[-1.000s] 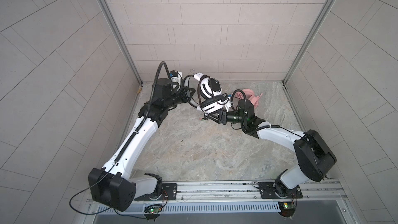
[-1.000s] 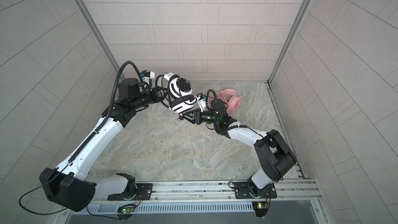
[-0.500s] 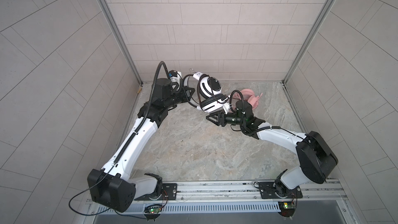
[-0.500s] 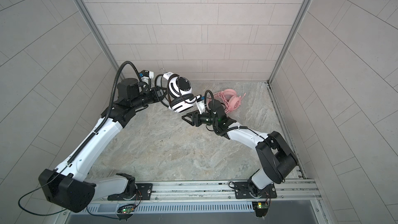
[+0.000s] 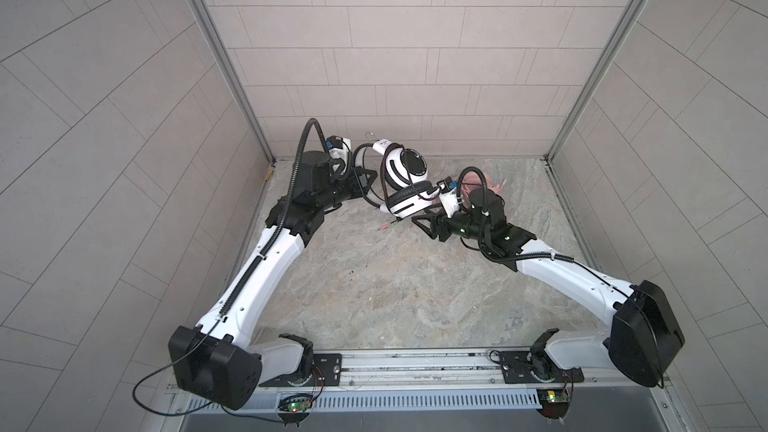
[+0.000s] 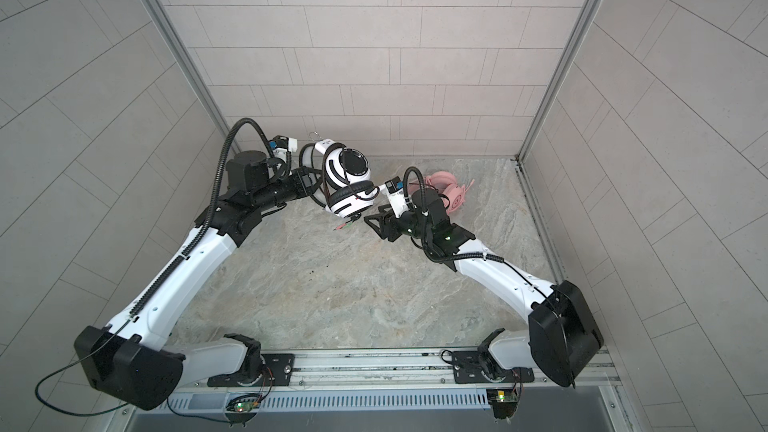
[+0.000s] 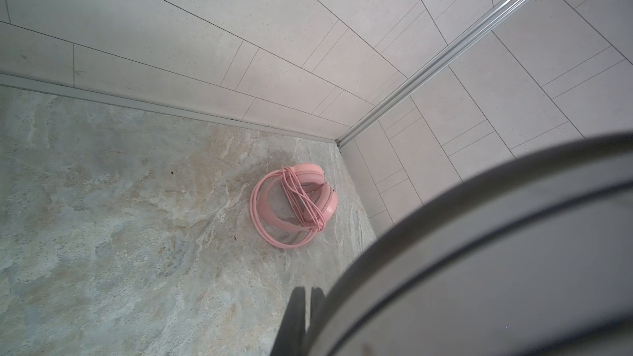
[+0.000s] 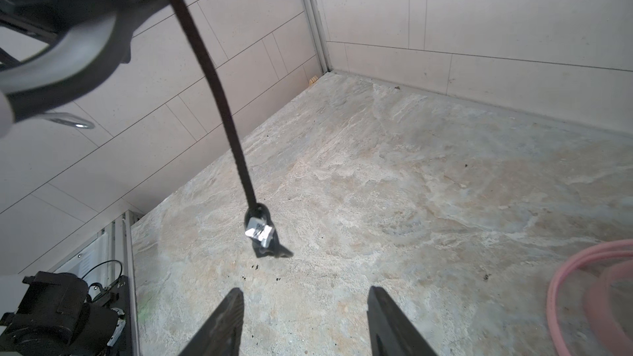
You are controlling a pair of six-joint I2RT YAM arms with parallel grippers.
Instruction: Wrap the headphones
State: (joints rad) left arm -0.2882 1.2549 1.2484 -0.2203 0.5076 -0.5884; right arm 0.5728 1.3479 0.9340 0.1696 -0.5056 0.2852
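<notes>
The white-and-black headphones hang above the floor at the back left. My left gripper is shut on their headband, which fills that wrist view as a blur. Their thin black cable hangs down, and its plug end dangles just ahead of my right gripper. That gripper is open and holds nothing. The pink headphones lie on the floor at the back right with their pink cable wound around them.
Tiled walls close in the marble floor on three sides. The pink cable loop lies on the floor well to the right of my right gripper. The left arm's base and the front rail sit at the near edge.
My right gripper's jaws have spread wider, and the black cable end hangs free ahead of them. The left arm still holds the white-and-black headphones up in about the same place.
</notes>
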